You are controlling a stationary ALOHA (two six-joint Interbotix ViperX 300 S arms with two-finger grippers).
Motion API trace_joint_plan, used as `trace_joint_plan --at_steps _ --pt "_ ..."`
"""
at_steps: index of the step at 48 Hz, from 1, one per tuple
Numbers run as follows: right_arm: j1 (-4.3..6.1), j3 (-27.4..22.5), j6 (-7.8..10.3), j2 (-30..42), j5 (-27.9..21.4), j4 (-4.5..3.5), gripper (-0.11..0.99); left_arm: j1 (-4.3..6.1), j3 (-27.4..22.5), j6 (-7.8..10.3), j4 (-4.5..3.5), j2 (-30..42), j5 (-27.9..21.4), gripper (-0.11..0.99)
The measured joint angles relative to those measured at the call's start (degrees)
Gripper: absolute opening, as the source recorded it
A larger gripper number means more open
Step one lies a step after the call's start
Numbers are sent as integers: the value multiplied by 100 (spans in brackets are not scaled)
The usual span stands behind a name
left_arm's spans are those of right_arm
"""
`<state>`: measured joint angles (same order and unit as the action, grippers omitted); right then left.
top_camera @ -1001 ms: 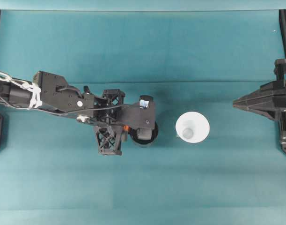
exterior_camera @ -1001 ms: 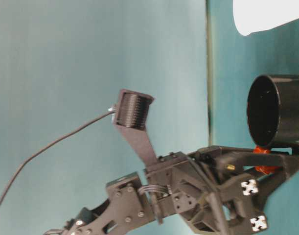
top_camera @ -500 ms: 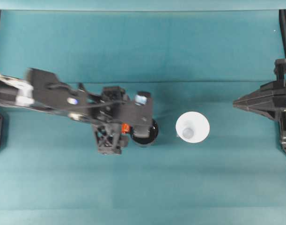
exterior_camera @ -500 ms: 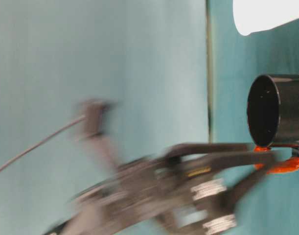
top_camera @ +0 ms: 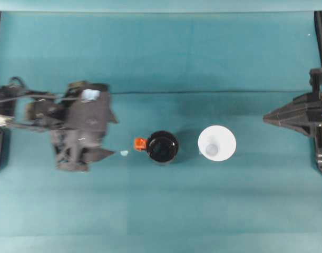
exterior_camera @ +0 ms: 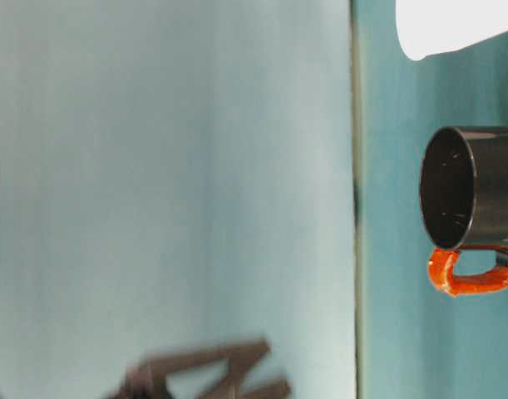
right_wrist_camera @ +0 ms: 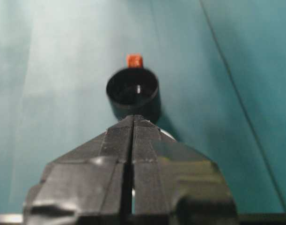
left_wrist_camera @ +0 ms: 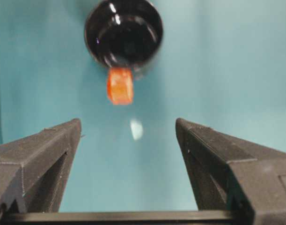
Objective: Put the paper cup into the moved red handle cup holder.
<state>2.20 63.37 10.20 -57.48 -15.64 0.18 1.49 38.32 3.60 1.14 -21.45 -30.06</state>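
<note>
From the left of the overhead view, the left gripper sits well apart from the red handle cup holder, its jaws spread wide and empty (its wrist camera looks between them at the holder's dark mouth and orange-red handle). The holder stands upright on the teal worktop, handle pointing toward the left arm. Just beside it, on the side away from that arm, stands the paper cup, upright and rim up, not touching the holder. Farther right, the right gripper rests with its jaws pressed together, holding nothing. The cup lies between this gripper and the holder, so the right arm is the nearer one; in my judgement it must open its jaws, reach to the cup, then carry it a short way on to the holder.
</note>
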Motion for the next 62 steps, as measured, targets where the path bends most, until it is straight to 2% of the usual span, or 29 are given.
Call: trace_joint_plan --at_steps 10,14,19,24,32,37,39,44,50,53,62 --pt "202 -123 439 70 -598 9 -10 0 220 -9 -9 -299 0 88" --pt "290 -290 483 158 -1020 0 -7 9 264 -9 -9 -343 0 88" --pt "299 -510 492 264 -1441 0 2 9 308 0 0 -404 -9 88" --pt "299 -738 519 431 -1784 9 22 9 343 0 0 -457 -9 88" --pt "299 -1046 738 756 -2153 9 71 9 387 0 0 -519 -9 88" --pt "308 -1222 835 967 -2391 9 93 9 413 0 0 -554 -9 88" --pt "316 -1274 870 1063 -2479 9 94 0 422 9 0 -562 -9 88" --pt "413 -1380 1046 1371 -2725 9 94 9 422 0 0 -562 -9 88" --pt "554 -1582 1556 1828 -2856 18 94 9 431 0 0 -562 -9 88" --pt "589 -1687 1723 2057 -2856 18 94 9 431 0 0 -562 -9 88" --pt "606 -2030 1811 2795 -2874 26 94 9 431 0 0 -562 -9 88"
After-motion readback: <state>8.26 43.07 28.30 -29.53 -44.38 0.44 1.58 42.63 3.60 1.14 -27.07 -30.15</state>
